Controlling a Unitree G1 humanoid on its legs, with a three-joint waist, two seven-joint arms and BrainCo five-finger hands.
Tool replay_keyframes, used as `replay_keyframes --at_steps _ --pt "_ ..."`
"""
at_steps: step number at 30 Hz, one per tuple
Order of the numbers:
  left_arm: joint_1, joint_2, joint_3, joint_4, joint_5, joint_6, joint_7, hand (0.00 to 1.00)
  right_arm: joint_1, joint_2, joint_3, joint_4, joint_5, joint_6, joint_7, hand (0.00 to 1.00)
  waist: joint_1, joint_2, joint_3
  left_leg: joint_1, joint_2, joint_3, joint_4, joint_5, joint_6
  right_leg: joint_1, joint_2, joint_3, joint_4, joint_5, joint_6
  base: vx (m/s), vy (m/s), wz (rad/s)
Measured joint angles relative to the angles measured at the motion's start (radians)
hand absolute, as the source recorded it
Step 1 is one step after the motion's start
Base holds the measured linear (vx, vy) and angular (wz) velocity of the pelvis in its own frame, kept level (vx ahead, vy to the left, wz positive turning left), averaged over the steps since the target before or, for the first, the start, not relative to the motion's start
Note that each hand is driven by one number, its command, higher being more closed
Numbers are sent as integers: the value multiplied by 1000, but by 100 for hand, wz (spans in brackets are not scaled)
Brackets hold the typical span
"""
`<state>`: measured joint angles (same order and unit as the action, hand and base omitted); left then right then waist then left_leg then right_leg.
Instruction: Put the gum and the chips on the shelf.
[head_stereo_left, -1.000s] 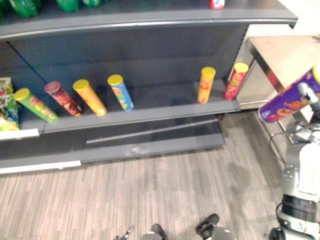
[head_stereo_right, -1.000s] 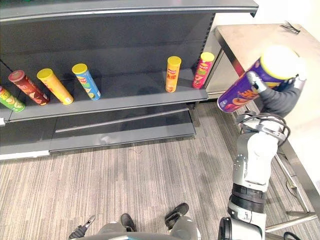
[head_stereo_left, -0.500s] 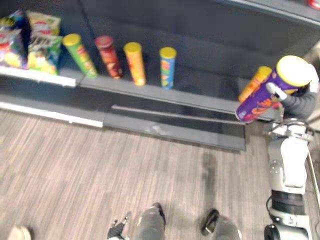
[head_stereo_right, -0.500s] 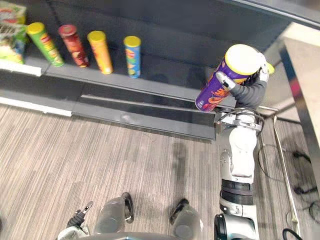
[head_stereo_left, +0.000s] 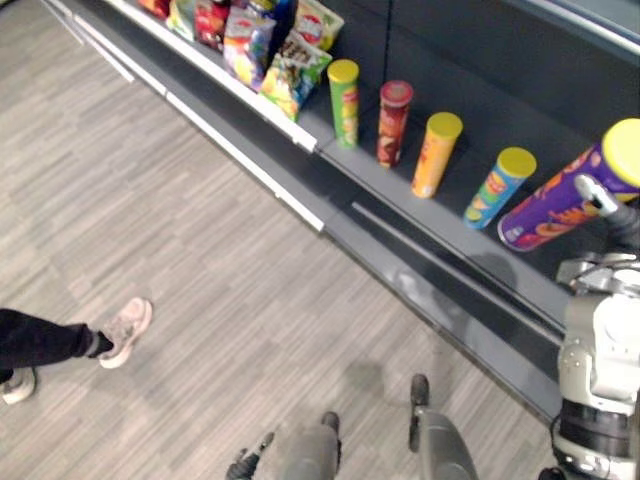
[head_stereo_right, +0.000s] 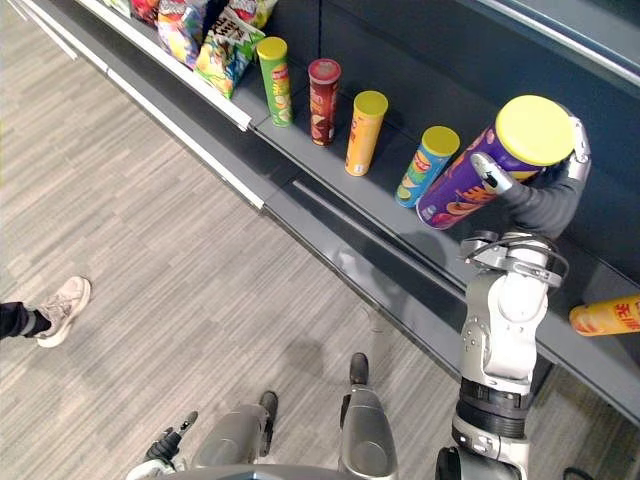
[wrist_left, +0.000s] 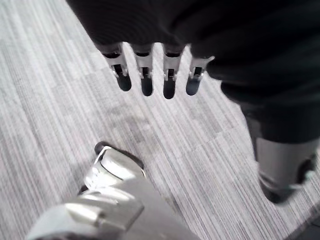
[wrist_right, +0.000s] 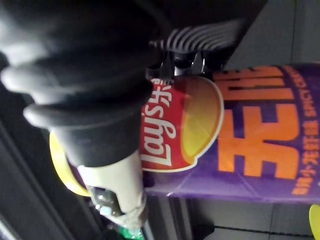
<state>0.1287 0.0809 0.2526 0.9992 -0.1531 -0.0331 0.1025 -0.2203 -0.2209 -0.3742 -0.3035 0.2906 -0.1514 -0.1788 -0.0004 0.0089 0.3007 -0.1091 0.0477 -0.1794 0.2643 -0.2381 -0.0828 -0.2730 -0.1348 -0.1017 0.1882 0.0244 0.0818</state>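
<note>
A purple chips can with a yellow lid (head_stereo_right: 478, 172) hangs tilted in front of the dark grey shelf (head_stereo_right: 380, 195), its lower end close beside a blue can (head_stereo_right: 425, 165). My right hand (head_stereo_right: 545, 195) is shut on it, fingers curled round its upper part. From the wrist the purple can (wrist_right: 240, 145) lies right against the right hand (wrist_right: 80, 100). Whether its base touches the shelf I cannot tell. My left hand (wrist_left: 145, 75) hangs low over the floor with straight fingers, holding nothing, and shows again as the left hand (head_stereo_left: 245, 465).
Green (head_stereo_right: 272, 68), red (head_stereo_right: 323, 88) and orange (head_stereo_right: 365, 120) cans stand in a row left of the blue one. Snack bags (head_stereo_right: 225, 50) fill the shelf's far left. An orange can (head_stereo_right: 605, 318) stands at the right. A person's shoe (head_stereo_left: 125, 328) is on the wooden floor.
The camera has swung, so the whole shelf view shifted. My right hand has carried the purple can leftwards along the shelf to beside the blue can. A person's foot has come into view.
</note>
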Motion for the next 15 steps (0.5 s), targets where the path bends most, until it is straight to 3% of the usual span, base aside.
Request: replay_keyframes --at_steps 3,4,6,8,15 --pt "-3 0 1 9 2 -1 0 0 45 29 -26 -3 4 -1 -2 100 -26 3 -2 23 21 74 -73 71 -19 27 -10 -59 -4 -9 -12 87 -145 58" --pt "-5 0 2 15 2 0 1 0 55 34 -29 -5 4 -2 -2 100 -26 5 -3 26 22 112 -85 83 -17 34 -15 -65 -14 -9 -12 16 -47 37" --pt "-9 -11 6 23 10 0 5 0 90 57 -30 -14 4 -7 -9 100 -32 22 -17 25 30 298 -146 114 -3 41 -27 -82 -63 -6 -9 -18 -1 23" --pt "-8 -18 9 27 16 1 11 0 109 84 -21 -14 3 -7 -14 100 -31 33 -24 30 33 337 -187 123 10 40 -21 -79 -100 16 -1 -48 32 -1" --pt "-13 -15 7 36 60 13 22 0 115 125 90 -13 3 -7 -13 100 -38 32 -26 50 15 499 -245 123 12 14 3 60 -233 131 8 -70 29 -59"
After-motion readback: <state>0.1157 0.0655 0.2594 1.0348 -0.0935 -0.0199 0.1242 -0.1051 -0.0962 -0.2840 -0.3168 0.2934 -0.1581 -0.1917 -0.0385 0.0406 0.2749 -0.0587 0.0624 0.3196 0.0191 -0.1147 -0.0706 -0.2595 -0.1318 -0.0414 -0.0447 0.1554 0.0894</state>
